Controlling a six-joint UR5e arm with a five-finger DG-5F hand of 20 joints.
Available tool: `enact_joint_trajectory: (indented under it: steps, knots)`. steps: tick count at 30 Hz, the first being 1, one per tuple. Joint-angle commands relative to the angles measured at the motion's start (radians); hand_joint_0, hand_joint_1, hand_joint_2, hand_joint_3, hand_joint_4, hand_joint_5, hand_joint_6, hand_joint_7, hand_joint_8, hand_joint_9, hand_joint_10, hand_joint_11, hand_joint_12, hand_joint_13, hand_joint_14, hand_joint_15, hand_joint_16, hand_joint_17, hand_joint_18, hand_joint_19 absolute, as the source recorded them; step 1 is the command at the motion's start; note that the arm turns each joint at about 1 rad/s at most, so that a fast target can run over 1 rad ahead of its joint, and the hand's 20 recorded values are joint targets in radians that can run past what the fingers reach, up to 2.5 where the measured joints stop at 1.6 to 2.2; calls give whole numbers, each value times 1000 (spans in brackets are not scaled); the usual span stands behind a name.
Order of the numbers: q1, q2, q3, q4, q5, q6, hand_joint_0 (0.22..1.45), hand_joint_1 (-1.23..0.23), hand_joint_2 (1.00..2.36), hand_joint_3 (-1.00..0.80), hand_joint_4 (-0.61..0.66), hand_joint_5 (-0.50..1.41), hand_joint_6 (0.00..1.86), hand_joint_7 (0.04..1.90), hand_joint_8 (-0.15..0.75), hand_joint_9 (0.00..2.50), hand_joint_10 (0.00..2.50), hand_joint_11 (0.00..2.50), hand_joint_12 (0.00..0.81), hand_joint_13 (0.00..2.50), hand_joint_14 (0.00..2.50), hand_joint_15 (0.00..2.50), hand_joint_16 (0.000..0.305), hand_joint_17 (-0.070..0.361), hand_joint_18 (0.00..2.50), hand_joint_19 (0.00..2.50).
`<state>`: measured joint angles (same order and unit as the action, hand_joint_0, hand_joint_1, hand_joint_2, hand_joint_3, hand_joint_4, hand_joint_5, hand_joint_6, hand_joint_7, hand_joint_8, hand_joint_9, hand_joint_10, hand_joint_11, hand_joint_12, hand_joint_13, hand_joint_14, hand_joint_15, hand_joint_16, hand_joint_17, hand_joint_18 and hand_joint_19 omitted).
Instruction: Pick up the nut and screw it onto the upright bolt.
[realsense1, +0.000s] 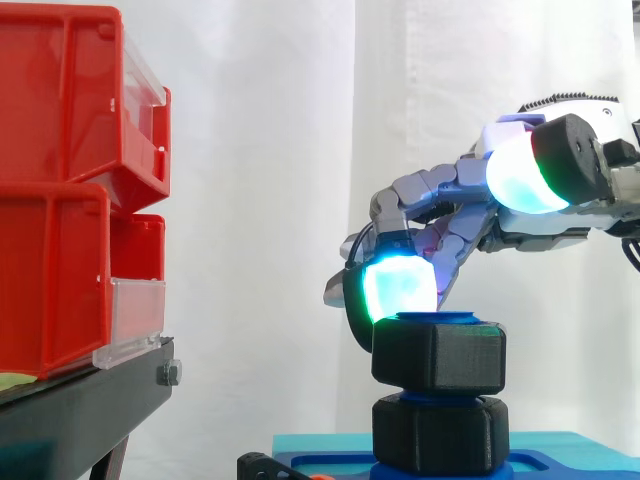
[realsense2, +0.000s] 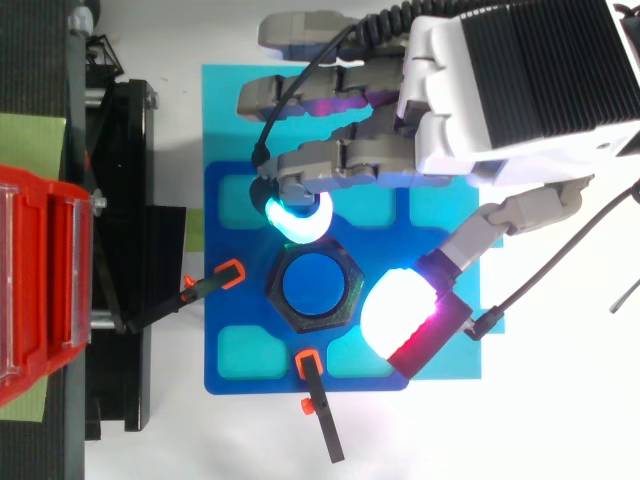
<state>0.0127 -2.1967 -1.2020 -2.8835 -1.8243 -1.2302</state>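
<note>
Side view: the hand (realsense1: 455, 200) reaches in from the right, spread wide and gripping nothing. One finger bends down so its glowing pad (realsense1: 398, 288) presses on the top left corner of the nut (realsense1: 438, 355), directly under that tip. The thumb (realsense1: 520, 172) is lifted well above the nut and clear of it. The nut is already on the bolt (realsense1: 440, 318), level, with the bolt's blue end showing just above it. A second black nut (realsense1: 440, 435) sits below, on the blue plate (realsense1: 570, 462). The single pad on a corner looks meant to push the nut round, not to lift it. The bolt's long axis is upright, pointing up at the fingers, and the nut's hole shares that line.

Top view: the nut (realsense2: 345, 290) lies between the bent finger's tip (realsense2: 295, 218), which touches its far edge, and the thumb's pad (realsense2: 400, 312) just beside it. The bolt's end (realsense2: 312, 284) faces straight up. Two clamps (realsense2: 230, 272) hold the plate.
</note>
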Motion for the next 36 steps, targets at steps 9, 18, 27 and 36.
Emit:
enact_joint_trajectory:
  steps: [9, 18, 27, 36]
  knots:
    - [-19, 0, 38, -11, -26, -2, 492, -205, 1000, -500, 197, -35, 502, 1264, 273, 868, 0, 12, 268, 423, 0, 0, 26, 58, 57, 0]
    - [-7, -2, 76, -56, -26, -12, 478, -191, 1000, -500, 275, -106, 503, 827, 263, 785, 0, 0, 283, 393, 0, 0, 29, 65, 44, 0]
    - [27, -2, 68, -37, 10, -9, 474, -184, 1000, -500, 261, -120, 502, 733, 257, 753, 0, 0, 284, 357, 0, 0, 31, 70, 21, 0]
    - [39, -2, 64, -31, 16, -11, 473, -176, 1000, -500, 247, -127, 502, 710, 253, 725, 0, 0, 289, 340, 0, 0, 32, 71, 5, 0]
